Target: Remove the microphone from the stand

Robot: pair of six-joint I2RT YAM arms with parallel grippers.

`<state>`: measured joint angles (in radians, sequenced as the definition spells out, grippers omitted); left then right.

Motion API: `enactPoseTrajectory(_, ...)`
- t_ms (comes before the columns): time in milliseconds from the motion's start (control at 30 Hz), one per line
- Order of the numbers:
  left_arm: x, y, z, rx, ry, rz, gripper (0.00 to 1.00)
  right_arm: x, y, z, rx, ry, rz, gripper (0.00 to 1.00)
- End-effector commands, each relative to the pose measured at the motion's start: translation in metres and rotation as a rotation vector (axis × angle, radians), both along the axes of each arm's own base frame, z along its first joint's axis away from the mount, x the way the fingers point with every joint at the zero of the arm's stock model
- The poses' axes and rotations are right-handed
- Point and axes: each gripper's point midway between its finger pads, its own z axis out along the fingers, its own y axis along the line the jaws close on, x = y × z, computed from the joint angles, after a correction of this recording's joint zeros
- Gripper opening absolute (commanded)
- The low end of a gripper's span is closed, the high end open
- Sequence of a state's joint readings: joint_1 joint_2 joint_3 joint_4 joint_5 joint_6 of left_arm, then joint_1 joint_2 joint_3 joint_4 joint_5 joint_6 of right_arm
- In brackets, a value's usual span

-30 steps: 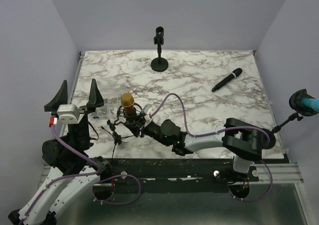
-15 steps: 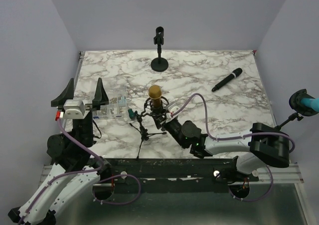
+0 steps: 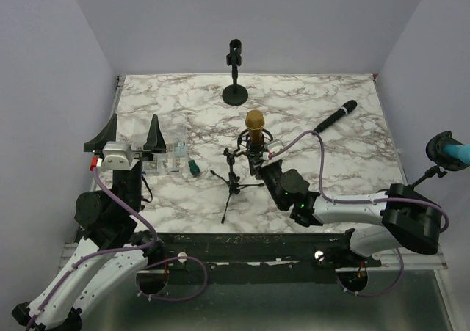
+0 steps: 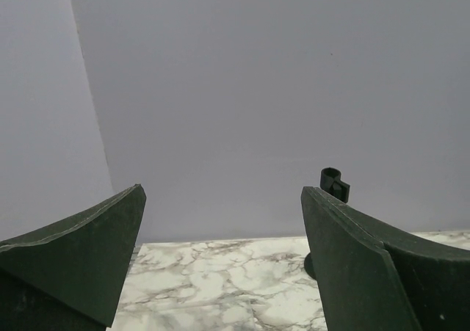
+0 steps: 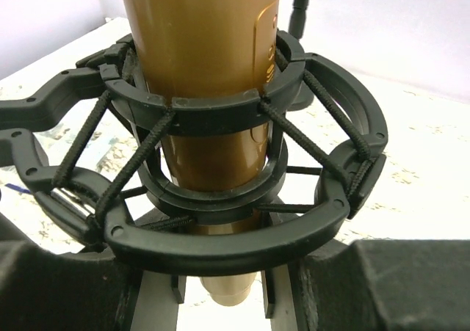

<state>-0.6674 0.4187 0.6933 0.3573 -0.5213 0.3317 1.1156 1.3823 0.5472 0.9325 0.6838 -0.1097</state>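
A gold microphone (image 3: pixel 255 119) sits upright in a black shock mount (image 3: pixel 252 144) on top of a small black tripod stand (image 3: pixel 233 188) near the table's middle. My right gripper (image 3: pixel 261 161) is shut on the lower part of the gold microphone. In the right wrist view the gold microphone (image 5: pixel 202 45) fills the mount's rings (image 5: pixel 220 243), and my right gripper (image 5: pixel 220 291) closes its fingers (image 5: pixel 400 287) on both sides of the microphone's lower end. My left gripper (image 3: pixel 134 134) is open and empty at the left, also in its wrist view (image 4: pixel 220 257).
A black stand with an empty clip (image 3: pixel 235 74) stands at the back centre and shows in the left wrist view (image 4: pixel 334 184). A black handheld microphone (image 3: pixel 335 117) lies at the right. A green-handled tool (image 3: pixel 192 167) and clear small parts (image 3: pixel 172 155) lie left of the tripod.
My right arm has carried the stand with the gold microphone to the right and farther back. My left gripper has shifted slightly right, still open.
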Motion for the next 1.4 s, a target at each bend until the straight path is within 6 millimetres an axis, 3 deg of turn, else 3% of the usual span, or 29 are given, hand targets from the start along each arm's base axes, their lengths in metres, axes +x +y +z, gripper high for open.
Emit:
enactPoseTrajectory(0, -0.004, -0.002, 0.012, -0.017, -0.026, -0.029, 0.89, 0.0, -0.011, 0.015, 0.043, -0.022, -0.02, 0.01)
enactPoseTrajectory(167, -0.004, -0.004, 0.011, -0.015, -0.022, -0.036, 0.89, -0.009, 0.002, 0.0, 0.036, 0.036, 0.062, 0.26)
enactPoseTrajectory(300, -0.002, -0.007, 0.01, -0.01, -0.017, -0.046, 0.89, -0.015, 0.005, -0.011, 0.054, 0.096, 0.098, 0.55)
enactPoseTrajectory(367, -0.001, -0.009, 0.009, -0.005, -0.012, -0.049, 0.89, -0.02, 0.002, -0.016, 0.057, 0.125, 0.109, 0.69)
enactPoseTrajectory(500, 0.003, -0.012, 0.005, 0.006, -0.001, -0.049, 0.89, -0.029, -0.014, -0.024, 0.059, 0.178, 0.096, 0.84)
enactPoseTrajectory(667, 0.004, -0.019, 0.004, 0.015, 0.012, -0.075, 0.89, -0.04, -0.045, -0.021, 0.093, 0.21, 0.057, 0.88)
enactPoseTrajectory(733, 0.004, -0.02, 0.005, 0.011, 0.005, -0.08, 0.89, -0.043, -0.057, -0.011, 0.105, 0.203, 0.038, 0.89)
enactPoseTrajectory(933, 0.008, -0.022, 0.0, 0.02, 0.016, -0.072, 0.89, -0.048, -0.082, 0.048, 0.209, 0.135, 0.008, 0.89)
enactPoseTrajectory(1100, 0.006, -0.029, 0.001, 0.029, 0.02, -0.112, 0.88, -0.046, -0.08, 0.098, 0.239, 0.082, 0.018, 0.89)
enactPoseTrajectory(1200, 0.01, -0.029, -0.001, 0.032, 0.034, -0.096, 0.89, -0.042, -0.065, 0.124, 0.225, 0.076, 0.041, 0.9)
enactPoseTrajectory(1367, 0.016, -0.038, -0.008, 0.054, 0.051, -0.106, 0.89, -0.032, -0.032, 0.139, 0.175, 0.14, 0.069, 0.9)
